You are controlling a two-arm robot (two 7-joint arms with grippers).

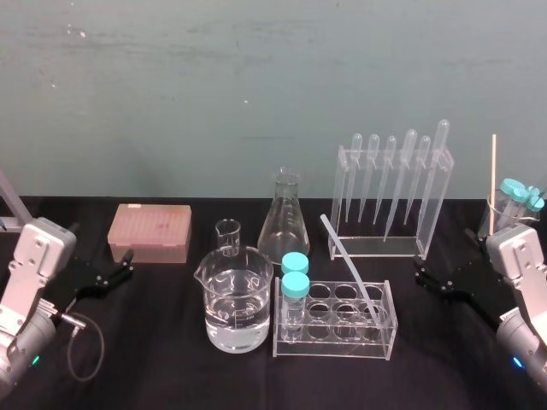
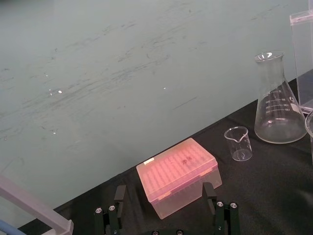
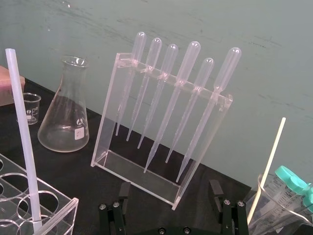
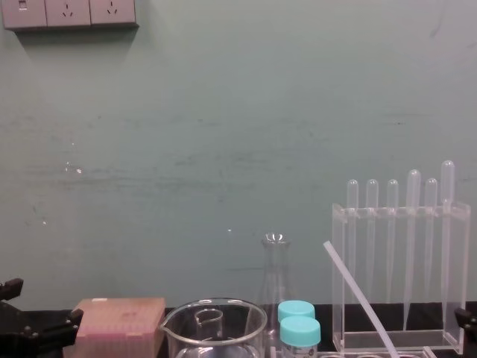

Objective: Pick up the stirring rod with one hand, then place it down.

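Both pairs of jaws are spread wide and hold nothing. Take 12 o'clock as straight away from the robot. The right gripper (image 3: 169, 183) sits low at the table's 3 o'clock side. The left gripper (image 2: 164, 187) sits low at the 9 o'clock side, with a pink box (image 1: 149, 232) at its 1 o'clock.

The stirring rod (image 1: 349, 266) is at the right gripper's 9 o'clock. It leans in a hole of the clear tube rack (image 1: 342, 346), with its top tipped toward 11 o'clock. Nothing touches it, so I think the pick-up has not begun.

Two blue-capped tubes (image 1: 295, 278) stand at the rack's 9 o'clock end. A big glass cup of water (image 1: 238, 303) sits just beside that end. A stand of droppers (image 1: 393, 184) is at the rack's 12 o'clock.

The rod is thin and looks smooth, so it could slip from the fingers. If it is pulled sideways and not up, it could catch in the hole and drag the rack into the water cup. A long reach could knock the droppers. A thin tan stick (image 1: 493, 171) at the right gripper's 1 o'clock could be grabbed by mistake.
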